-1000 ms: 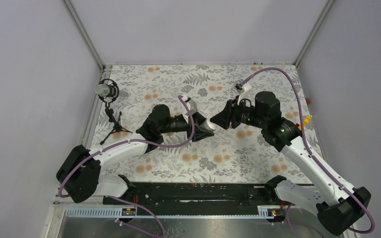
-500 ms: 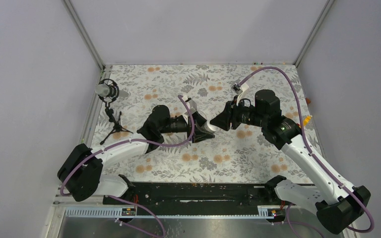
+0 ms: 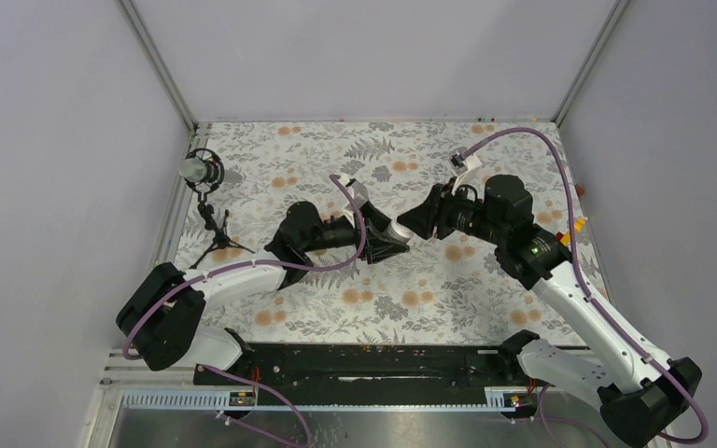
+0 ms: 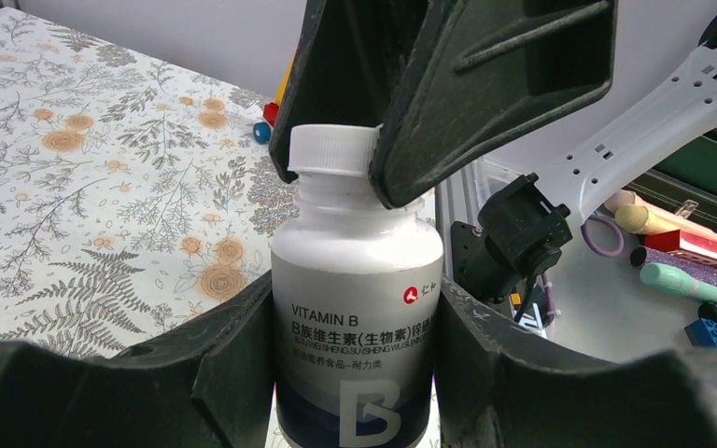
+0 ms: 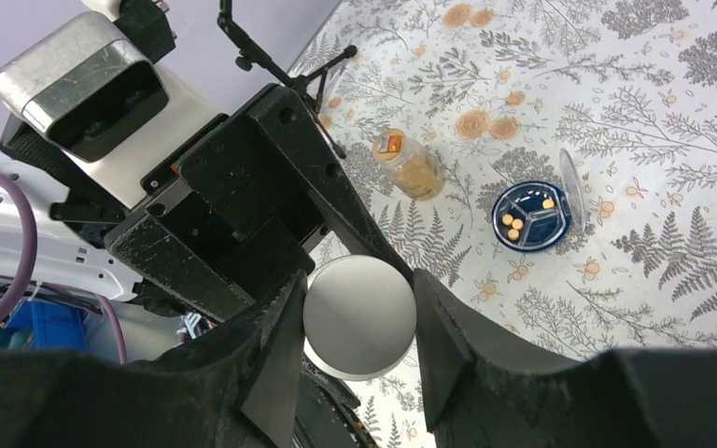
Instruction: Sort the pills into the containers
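My left gripper (image 4: 355,291) is shut on a Vitamin B pill bottle (image 4: 357,280), white with a dark blue base, and holds it upright above the table. My right gripper (image 5: 358,297) comes from the right and is shut on the bottle's white cap (image 5: 359,315), which also shows in the left wrist view (image 4: 331,151). In the top view the two grippers meet at mid-table, left (image 3: 392,243) and right (image 3: 411,224). An amber pill bottle (image 5: 409,166) stands on the cloth. A round blue pill case (image 5: 528,217) with its clear lid open holds several orange pills (image 5: 515,224).
A small microphone on a tripod (image 3: 207,177) stands at the table's left edge. Small coloured toy pieces (image 3: 574,227) lie at the right edge, and they also show in the left wrist view (image 4: 266,117). Tools and clutter (image 4: 672,261) lie beyond the table.
Both grippers have stayed joined at the bottle. The pair has shifted slightly right and the left wrist has turned a little.
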Controlling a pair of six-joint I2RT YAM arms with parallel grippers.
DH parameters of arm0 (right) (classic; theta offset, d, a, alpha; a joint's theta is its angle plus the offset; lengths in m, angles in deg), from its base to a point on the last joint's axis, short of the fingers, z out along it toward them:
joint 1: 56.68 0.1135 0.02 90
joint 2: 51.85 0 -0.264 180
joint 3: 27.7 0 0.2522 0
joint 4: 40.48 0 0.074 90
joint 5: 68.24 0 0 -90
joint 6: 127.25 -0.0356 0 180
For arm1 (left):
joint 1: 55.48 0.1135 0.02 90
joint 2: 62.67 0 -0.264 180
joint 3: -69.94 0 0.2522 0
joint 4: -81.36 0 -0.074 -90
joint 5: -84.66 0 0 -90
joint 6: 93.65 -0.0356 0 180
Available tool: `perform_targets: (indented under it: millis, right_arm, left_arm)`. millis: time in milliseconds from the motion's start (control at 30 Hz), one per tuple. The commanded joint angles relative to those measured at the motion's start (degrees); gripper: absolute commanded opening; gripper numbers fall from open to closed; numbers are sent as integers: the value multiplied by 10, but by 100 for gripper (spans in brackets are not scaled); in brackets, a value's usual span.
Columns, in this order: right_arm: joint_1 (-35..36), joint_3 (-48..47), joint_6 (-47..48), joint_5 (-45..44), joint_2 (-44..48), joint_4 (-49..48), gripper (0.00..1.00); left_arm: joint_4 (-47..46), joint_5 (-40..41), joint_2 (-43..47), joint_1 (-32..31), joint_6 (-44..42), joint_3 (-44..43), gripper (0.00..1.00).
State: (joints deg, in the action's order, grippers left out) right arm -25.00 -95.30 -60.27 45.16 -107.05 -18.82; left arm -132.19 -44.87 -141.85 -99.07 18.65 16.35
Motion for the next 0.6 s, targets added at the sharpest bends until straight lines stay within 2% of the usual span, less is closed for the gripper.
perform_targets:
  millis: [0, 233, 400, 567]
  right_arm:
    - [23, -31, -8, -1, -30, 114, 40]
    - [24, -87, -29, -8, -66, 184, 40]
    - [24, -81, -58, -25, -69, 181, 41]
    - [25, -72, -77, -39, -73, 179, 46]
  left_arm:
    - [-142, 14, 8, -10, -11, -24, 0]
    - [-136, -16, 9, -10, -60, -10, 0]
    - [-127, -8, 9, -20, -81, -12, 0]
    - [-121, 6, -1, -28, -89, -18, 0]
